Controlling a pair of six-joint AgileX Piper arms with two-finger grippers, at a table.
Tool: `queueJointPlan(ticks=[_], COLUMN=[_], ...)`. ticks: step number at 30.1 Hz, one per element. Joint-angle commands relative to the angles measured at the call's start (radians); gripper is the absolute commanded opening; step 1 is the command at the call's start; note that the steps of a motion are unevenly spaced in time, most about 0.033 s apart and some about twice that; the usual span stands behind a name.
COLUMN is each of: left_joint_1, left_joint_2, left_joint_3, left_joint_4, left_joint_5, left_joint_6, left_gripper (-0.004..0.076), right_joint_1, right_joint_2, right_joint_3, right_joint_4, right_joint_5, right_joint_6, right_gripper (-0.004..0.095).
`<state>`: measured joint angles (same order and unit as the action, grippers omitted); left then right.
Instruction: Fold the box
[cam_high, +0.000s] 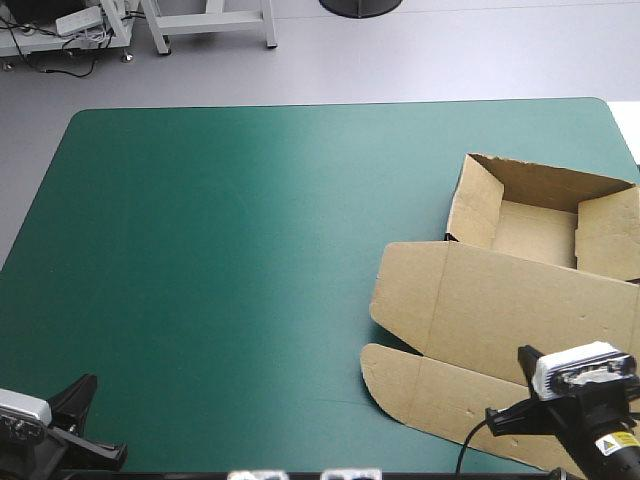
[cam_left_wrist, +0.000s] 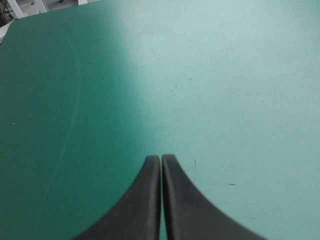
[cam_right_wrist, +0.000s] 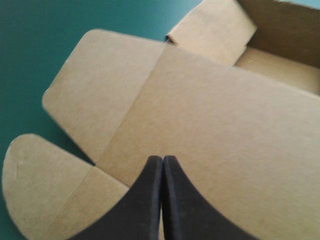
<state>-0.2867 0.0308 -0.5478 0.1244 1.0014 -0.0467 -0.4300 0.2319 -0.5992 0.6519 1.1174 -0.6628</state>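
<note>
My high camera sits above and behind me, facing forward and down, far enough back to take in the whole teal-green surface (cam_high: 230, 260) to its far edge. The left wrist camera rides low, looking along my left jaws across bare surface toward a far corner. The right wrist camera looks along my right jaws, close over the box (cam_right_wrist: 200, 100). Its flat lid (cam_right_wrist: 240, 160), rounded flap (cam_right_wrist: 45, 185) and tray (cam_right_wrist: 270, 60) also show in the high view.

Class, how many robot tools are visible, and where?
2: the left tool over teal-green cover at the near left corner, the right tool over the flat lid of the box.
</note>
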Motion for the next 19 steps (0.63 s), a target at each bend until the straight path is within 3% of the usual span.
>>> queueJointPlan(ticks=[1,6,19], left_joint_1=[-0.006,-0.006,-0.006], left_joint_2=[-0.042,-0.056,-0.056], left_joint_3=[0.029,0.027,0.027], left_joint_4=[-0.006,0.015,0.013], left_joint_5=[-0.105,-0.138,-0.11], left_joint_6=[-0.021,-0.021,-0.021], left_gripper=[-0.0006,-0.0006,-0.0006], right_joint_1=[0.063,0.084,0.084], right_joint_2=[0.003,-0.002,-0.002], right_joint_3=[0.096,0.116,0.105], right_joint_4=[0.119,0.149,-0.069], right_joint_5=[-0.095,-0.199,-0.215], right_joint_6=[-0.094,-0.151,-0.139], right_gripper=[-0.0024,-0.0023,-0.0024])
